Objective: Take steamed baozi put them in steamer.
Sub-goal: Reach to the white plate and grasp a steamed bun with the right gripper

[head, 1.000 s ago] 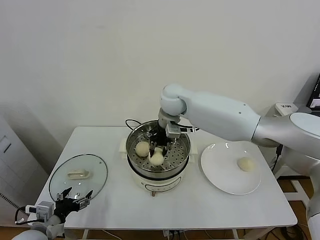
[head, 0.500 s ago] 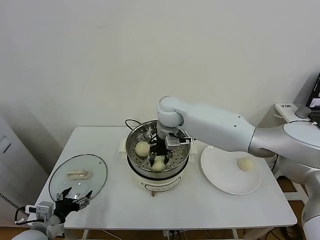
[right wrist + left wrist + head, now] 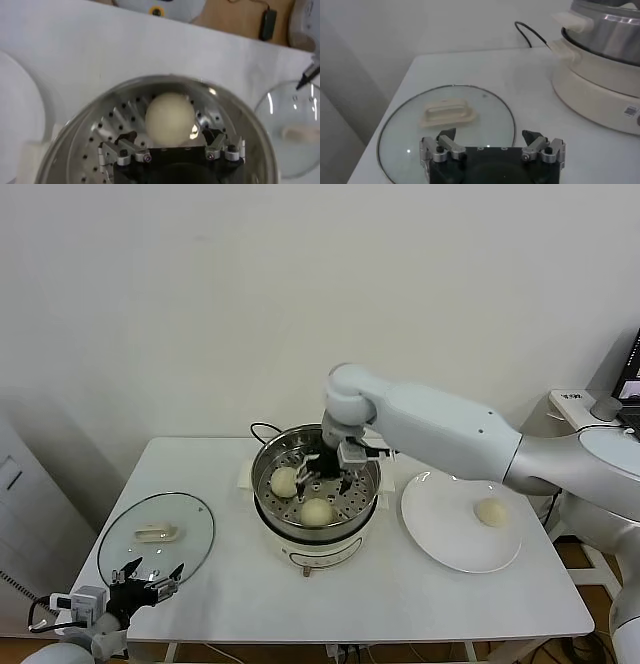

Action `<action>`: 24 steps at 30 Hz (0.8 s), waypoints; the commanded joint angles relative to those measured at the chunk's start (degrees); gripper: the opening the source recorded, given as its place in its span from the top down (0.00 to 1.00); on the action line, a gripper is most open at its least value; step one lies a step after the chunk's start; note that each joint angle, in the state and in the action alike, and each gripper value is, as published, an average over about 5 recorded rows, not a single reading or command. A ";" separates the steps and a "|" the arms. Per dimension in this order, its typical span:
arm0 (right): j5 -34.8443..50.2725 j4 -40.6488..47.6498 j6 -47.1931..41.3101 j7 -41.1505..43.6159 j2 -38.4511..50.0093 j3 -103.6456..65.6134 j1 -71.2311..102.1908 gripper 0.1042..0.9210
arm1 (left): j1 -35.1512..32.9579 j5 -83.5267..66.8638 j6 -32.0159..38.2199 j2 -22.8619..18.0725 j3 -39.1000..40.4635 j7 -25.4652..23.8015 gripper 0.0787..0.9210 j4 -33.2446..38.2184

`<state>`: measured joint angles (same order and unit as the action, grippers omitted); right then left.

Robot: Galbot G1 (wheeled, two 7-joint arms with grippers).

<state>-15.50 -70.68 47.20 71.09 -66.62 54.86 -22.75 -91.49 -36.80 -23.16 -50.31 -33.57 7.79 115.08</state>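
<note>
- Steel steamer [image 3: 368, 484] held two baozi [image 3: 316, 511]; the right gripper [image 3: 330, 470] hung over them, jaws spread, empty.
- One bun on plate [image 3: 437, 542] right looked next.
- Left gripper [image 3: 148, 575] idle, unclenched, near lid [image 3: 125, 529].

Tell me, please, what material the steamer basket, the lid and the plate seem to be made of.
The steamer basket looks like polished stainless steel: shiny, mirror-like, with punched holes. The lid appears to be clear glass, since the table shows through it, with a cream handle, probably plastic. The plate is glossy white, likely ceramic, possibly melamine.
</note>
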 commanded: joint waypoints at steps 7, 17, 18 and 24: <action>16.22 18.31 -27.86 2.08 13.00 2.97 -9.03 0.12 | 0.02 -0.10 0.04 0.20 -0.08 -0.02 0.12 -0.14; 19.34 26.31 -31.66 5.23 20.49 7.62 -5.96 0.12 | 0.14 -0.43 -0.03 0.23 -0.27 0.01 0.12 -0.24; 18.72 26.91 -31.31 5.11 20.97 7.22 -5.07 0.12 | 0.14 -0.43 -0.04 0.22 -0.25 0.01 0.12 -0.24; 13.26 30.10 -28.58 4.00 22.67 2.86 1.21 0.12 | 0.29 -0.43 -0.15 0.22 -0.13 0.00 0.12 -0.21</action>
<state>-1.02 -47.37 26.57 74.60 -49.09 59.11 -26.85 -91.29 -37.24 -23.21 -50.09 -33.80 7.80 114.91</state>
